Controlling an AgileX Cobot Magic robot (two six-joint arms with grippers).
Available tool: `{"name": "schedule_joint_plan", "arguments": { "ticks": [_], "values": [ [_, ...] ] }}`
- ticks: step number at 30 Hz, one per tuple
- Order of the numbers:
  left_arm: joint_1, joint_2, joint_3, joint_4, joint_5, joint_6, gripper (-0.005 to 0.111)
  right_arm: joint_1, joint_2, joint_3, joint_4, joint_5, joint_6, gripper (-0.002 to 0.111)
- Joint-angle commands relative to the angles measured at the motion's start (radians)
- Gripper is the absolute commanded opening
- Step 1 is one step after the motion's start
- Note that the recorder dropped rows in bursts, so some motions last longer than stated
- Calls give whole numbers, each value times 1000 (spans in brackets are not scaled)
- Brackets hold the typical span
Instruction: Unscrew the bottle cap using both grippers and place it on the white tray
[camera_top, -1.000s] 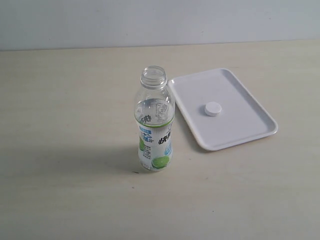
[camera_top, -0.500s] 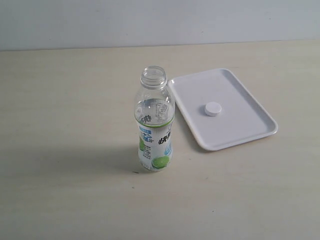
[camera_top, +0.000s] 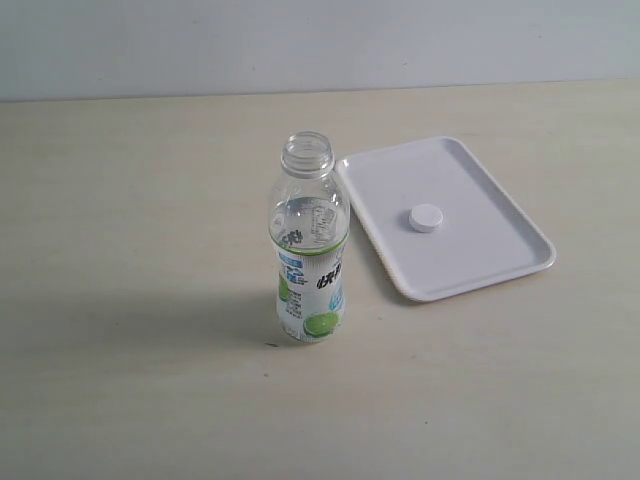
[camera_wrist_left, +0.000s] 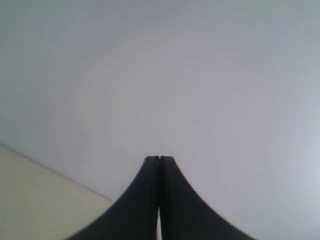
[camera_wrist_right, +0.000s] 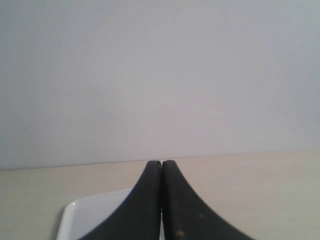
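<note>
Cap (camera_top: 425, 218) lies on the tray (camera_top: 485, 235) ahead of the right gripper (camera_wrist_right: 161, 162). Both it and the left gripper (camera_wrist_left: 159, 158) are pressed together, empty; hold them clear.

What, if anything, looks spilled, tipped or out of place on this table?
Nothing stands out. The bottle stands upright and open, the cap lies flat on the tray, and no spill shows on the table.
</note>
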Motion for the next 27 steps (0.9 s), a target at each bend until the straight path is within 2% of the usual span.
{"name": "schedule_joint_plan", "arguments": {
  "ticks": [1,3,6,7,9,11,14,17,20,24,27],
  "values": [
    [-5,-30,4,-56,-19,114,0,-5,-6,5,-4,-6,-10,0],
    [-5,-30,4,-204,9,331,0,-5,-6,5,-4,-6,-10,0],
    [-5,-30,4,-526,87,733,0,-5,-6,5,-4,-6,-10,0],
    [-3,-30,4,-653,113,958,0,-5,-6,5,-4,-6,-10,0],
    [-3,-30,4,-773,148,1253,0,-5,-6,5,-4,-6,-10,0],
    [-3,-30,4,-868,192,1452,0,-5,-6,5,-4,-6,-10,0],
    [-3,-30,4,-877,274,1522,0,-5,-6,5,-4,-6,-10,0],
    [0,-30,4,-787,352,1518,0,-5,-6,5,-4,-6,-10,0],
    [0,-30,4,-736,364,1513,0,-5,-6,5,-4,-6,-10,0],
    [6,-30,4,-633,358,1350,0,-5,-6,5,-4,-6,-10,0],
    [11,-30,4,-602,358,1318,0,-5,-6,5,-4,-6,-10,0]
  ]
}}
